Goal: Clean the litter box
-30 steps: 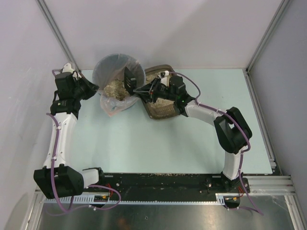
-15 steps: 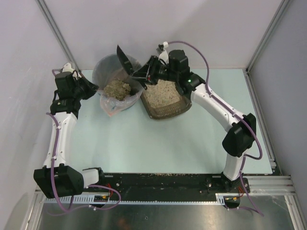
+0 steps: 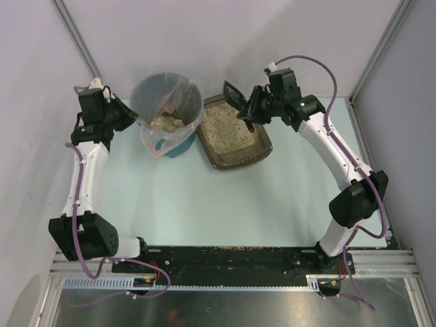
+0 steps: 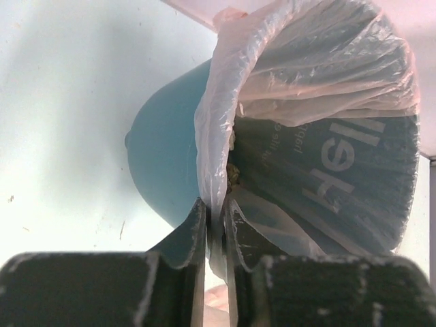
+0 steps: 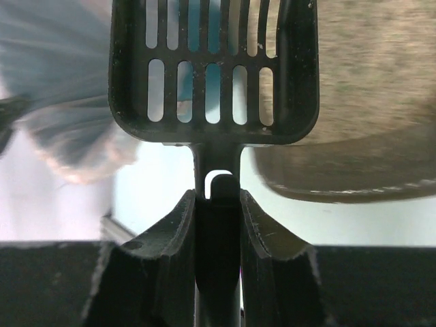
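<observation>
- Swinging away from the bin since a second ago, the right arm now holds the black slotted scoop [image 3: 234,94] over the far right corner of the litter box [image 3: 231,162]. The scoop had hung over the bin's mouth before.
- The right gripper [image 5: 216,197] is clamped on the scoop's handle, with a finger pressed to each side. Daylight shows through the slots of the blade.
- The left gripper [image 4: 214,211] sits at the left rim of the teal bin [image 4: 163,157], slightly farther from the arm bases than before. Its fingers are all but together, and the edge of the clear plastic liner [image 4: 306,61] is pinched between them.
- The litter box lies flat on the pale blue table [image 3: 204,204], just to the right of the bin. Beige granules [image 3: 231,126] cover its floor.
- A heap of litter [image 3: 163,122] rests at the bottom of the lined bin.
</observation>
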`<state>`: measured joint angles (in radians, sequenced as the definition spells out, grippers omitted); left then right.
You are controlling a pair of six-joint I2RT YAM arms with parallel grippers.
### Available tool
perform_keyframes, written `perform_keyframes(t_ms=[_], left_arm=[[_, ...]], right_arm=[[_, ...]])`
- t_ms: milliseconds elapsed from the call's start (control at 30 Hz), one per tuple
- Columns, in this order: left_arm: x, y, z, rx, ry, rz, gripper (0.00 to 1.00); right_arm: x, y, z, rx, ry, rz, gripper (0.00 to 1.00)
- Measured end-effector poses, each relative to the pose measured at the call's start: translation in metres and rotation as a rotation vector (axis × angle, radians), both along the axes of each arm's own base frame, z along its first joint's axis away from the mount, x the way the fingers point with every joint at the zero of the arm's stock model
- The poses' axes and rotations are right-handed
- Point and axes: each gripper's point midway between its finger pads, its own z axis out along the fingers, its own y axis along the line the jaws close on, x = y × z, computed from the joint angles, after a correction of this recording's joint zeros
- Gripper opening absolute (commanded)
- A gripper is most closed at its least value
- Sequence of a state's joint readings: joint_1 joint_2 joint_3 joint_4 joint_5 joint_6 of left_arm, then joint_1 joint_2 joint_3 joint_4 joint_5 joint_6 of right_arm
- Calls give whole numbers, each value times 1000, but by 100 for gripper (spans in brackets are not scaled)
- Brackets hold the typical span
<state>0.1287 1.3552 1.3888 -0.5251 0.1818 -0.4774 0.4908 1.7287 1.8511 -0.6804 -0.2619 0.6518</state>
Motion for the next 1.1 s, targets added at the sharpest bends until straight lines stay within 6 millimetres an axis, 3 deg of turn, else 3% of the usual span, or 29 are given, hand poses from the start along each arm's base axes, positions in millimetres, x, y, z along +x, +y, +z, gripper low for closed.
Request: perform_keyframes(t_ms=[100, 300, 533, 700, 767, 900, 1000, 1100], left_arm=[[7, 1, 1, 13, -2, -9, 39], [11, 8, 4, 46, -1, 3, 73], [11, 14, 8, 87, -14, 30, 82], [-17, 7, 13, 147, -35, 78, 82], [-32, -10, 22, 175, -71, 71, 81], [-70, -80, 42, 174, -171, -53, 81], [-84, -129, 33, 159, -162, -164, 81], [-86, -181, 11, 147, -107, -271, 82]], right_arm=[[6, -32, -23, -116, 26, -52, 0], [-3, -55, -55, -279, 61, -29, 0], [1, -58, -75, -358, 60, 26, 0], [11, -60, -76, -385, 18, 59, 0], [16, -60, -74, -377, -2, 73, 0], [32, -63, -84, -390, -32, 98, 0], [44, -63, -104, -424, -32, 121, 0], [54, -58, -132, -457, -22, 167, 0]])
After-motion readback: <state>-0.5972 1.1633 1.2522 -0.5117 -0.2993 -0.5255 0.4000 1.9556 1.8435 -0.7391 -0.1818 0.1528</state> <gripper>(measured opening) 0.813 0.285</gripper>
